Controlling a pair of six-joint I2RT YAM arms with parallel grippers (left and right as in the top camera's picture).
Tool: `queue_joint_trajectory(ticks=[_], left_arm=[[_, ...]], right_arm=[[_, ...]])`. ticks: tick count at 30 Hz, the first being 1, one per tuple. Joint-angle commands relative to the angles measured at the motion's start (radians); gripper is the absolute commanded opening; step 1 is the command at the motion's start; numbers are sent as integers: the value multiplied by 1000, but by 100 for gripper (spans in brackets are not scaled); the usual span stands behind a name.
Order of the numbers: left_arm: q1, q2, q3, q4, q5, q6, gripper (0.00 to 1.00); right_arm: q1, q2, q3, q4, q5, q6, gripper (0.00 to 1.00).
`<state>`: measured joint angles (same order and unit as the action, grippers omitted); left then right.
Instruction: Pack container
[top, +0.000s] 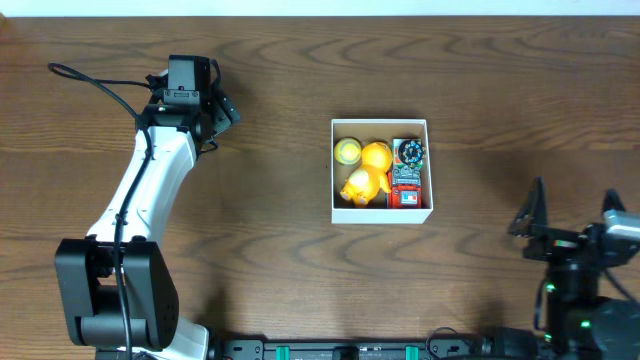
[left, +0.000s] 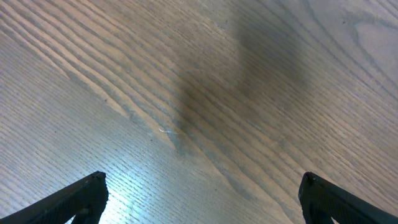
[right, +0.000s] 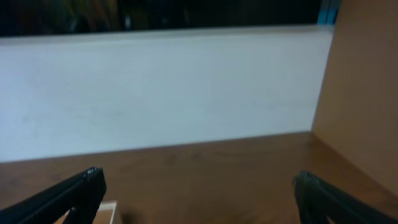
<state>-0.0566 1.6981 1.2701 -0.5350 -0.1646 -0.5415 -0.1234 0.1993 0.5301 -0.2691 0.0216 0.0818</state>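
The container (top: 380, 214) sits on the brown wood-grain surface (top: 500, 80), a little right of its middle. Yellow toys (top: 362, 175) fill the container's left part, and a red-and-green packet (top: 408, 175) lies along its right wall. The print on the packet is too small to read. Open wood lies on every side of the container. The left pincer (left: 202, 196) hovers well to the container's upper left, jaws wide over bare wood. The right pincer (right: 199, 180) stands well to the container's right, high above the surface, jaws wide and holding nothing.
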Motion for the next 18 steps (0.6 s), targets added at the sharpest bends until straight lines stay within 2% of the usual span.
queue_joint_trajectory(ticks=[1,9,18], left_arm=[[3,0,10,-3,-12,10,98],[3,1,10,-3,-12,10,98],[3,0,10,-3,-12,10,98]], right_arm=[[28,-72,-134,71,-13,-29,99],[79,-129,-365,257,-31,-147,99],[105,-195,-454,267,-38,-147,99]])
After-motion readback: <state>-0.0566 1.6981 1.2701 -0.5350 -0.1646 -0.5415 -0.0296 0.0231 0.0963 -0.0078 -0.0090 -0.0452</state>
